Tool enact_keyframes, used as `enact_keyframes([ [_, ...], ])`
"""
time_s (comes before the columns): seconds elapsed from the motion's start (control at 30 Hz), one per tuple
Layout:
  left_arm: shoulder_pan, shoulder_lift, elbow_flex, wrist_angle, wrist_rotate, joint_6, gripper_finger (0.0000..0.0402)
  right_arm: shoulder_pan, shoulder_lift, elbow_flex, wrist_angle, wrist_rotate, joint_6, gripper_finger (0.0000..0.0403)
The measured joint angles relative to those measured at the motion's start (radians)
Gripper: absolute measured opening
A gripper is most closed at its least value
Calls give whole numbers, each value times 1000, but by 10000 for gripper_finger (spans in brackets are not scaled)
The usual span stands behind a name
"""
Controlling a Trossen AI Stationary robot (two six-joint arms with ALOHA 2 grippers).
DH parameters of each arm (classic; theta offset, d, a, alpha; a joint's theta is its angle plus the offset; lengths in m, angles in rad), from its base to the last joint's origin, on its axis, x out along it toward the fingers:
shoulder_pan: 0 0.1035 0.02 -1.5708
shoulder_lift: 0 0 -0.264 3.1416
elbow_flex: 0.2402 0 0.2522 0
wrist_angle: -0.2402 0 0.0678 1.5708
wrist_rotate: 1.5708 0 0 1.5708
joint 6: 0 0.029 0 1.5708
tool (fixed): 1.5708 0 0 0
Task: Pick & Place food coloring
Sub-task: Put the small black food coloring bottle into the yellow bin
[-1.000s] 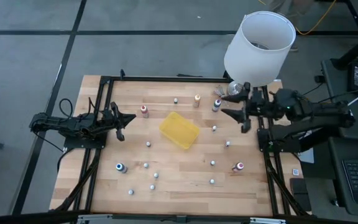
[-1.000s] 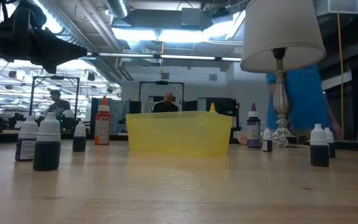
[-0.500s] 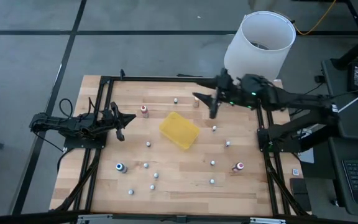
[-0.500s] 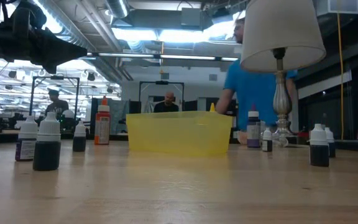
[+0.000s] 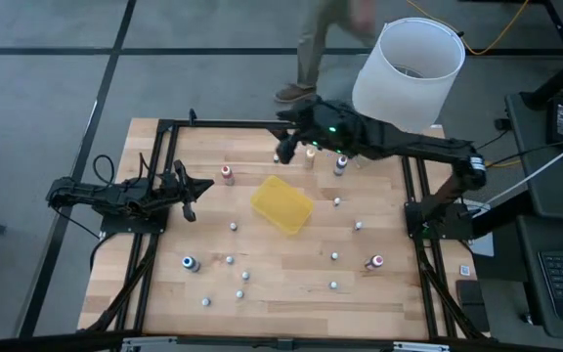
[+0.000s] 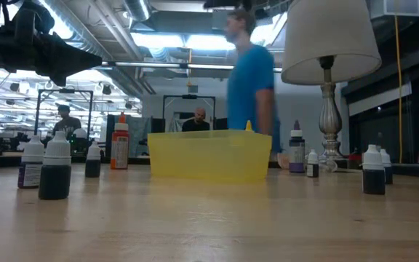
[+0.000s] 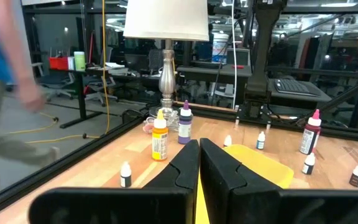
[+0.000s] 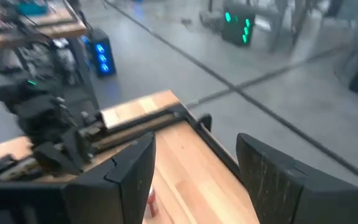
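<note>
Hanging over the far side of the table (image 5: pixel 262 323): right gripper (image 5: pixel 286 147), fingers (image 8: pixel 129 171) part open, nothing between them. Just beside its tips, a small white-capped bottle (image 5: pixel 276 157). Near it on the lamp side, orange-capped bottle (image 5: pixel 310 156) and purple-capped bottle (image 5: pixel 341 164), both upright. Red-capped bottle (image 5: pixel 227 174) near, toward the left arm.

Yellow tray (image 5: pixel 281 203) just in front of the right gripper toward table centre, sitting skewed to the table edges, only bare yellow floor showing from above; translucent walls in the low view (image 6: pixel 209 154).

Rest of the food coloring scattered well away from the right gripper, beyond the tray: white-capped ones (image 5: pixel 336 202) (image 5: pixel 358 227) (image 5: pixel 334 256) (image 5: pixel 233 227), a near-edge cluster (image 5: pixel 242 284), blue-capped bottle (image 5: pixel 190 263), a pink-capped bottle (image 5: pixel 374 262) near the right arm's base.

Left gripper (image 5: pixel 186 191) parked at the left table edge, well apart from the right one, fingers (image 7: pixel 182 165) pressed together, holding nothing, pointed at the tray.

Black frame rails running along the far, left and right table edges. Open wood between the tray and the left gripper. Lamp (image 5: pixel 407 73) at the far right corner, shade overhanging the right arm. Person (image 5: pixel 311 49) on the floor past the far edge, right behind the right gripper.
</note>
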Motion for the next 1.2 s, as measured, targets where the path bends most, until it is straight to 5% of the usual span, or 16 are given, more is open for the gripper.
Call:
enact_keyframes([
  [0.43, 0, 0, 0, 0, 0, 0, 10, -93, 246, 278, -273, 1, 183, 225],
  [1.2, 0, 0, 0, 0, 0, 0, 11, -222, 488, 281, -393, -102, 339, 225],
])
